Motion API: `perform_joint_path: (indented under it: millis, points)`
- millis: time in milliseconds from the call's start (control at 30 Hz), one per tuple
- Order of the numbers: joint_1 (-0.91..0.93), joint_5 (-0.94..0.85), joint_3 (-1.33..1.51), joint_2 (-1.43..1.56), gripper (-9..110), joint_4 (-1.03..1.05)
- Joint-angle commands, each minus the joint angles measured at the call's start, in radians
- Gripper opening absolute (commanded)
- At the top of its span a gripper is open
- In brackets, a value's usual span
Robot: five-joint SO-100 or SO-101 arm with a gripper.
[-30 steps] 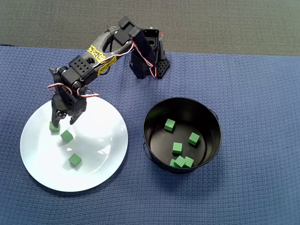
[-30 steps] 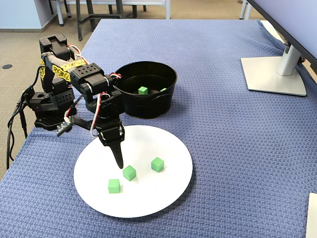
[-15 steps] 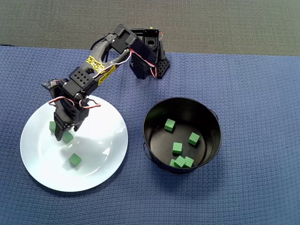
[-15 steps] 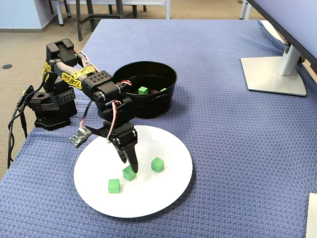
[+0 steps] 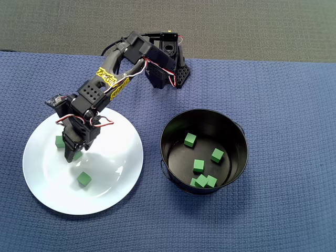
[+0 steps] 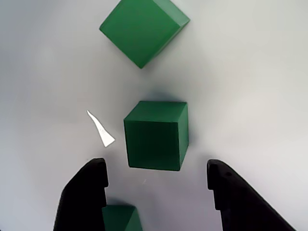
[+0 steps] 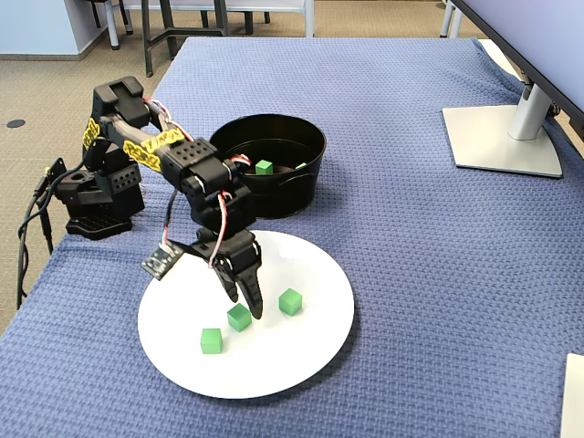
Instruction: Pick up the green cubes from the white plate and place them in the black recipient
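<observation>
Three green cubes lie on the white plate; arm bent down, end effector spread wide over one.

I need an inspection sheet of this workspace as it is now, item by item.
Surface: blue woven cloth covering the table.
Job's things: three green cubes on the white plate; six cubes visible in the black pot.
Clutter: nothing seen.
Grippers: pincer open, straddling the middle cube, not touching it.
Cables: wires hang off the table beside the arm base.
Surroundings: monitor stand; chair legs beyond the table.
</observation>
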Motion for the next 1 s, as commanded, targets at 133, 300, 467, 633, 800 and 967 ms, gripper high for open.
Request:
perform_joint_path:
  millis: [133, 300, 467, 633, 800, 967]
  points:
    - [0.017, 0.008, -0.097, -0.014, 17, 0.011]
    - [0.023, 0.011, -0.117, -0.031, 16, 0.017]
    - [0.032, 0.011, -0.121, -0.038, 16, 0.023]
    - [0.034, 0.011, -0.121, -0.038, 16, 0.023]
    - [0.04, 0.017, -0.117, -0.04, 13, 0.017]
    - [0.046, 0.021, -0.121, -0.055, 10, 0.008]
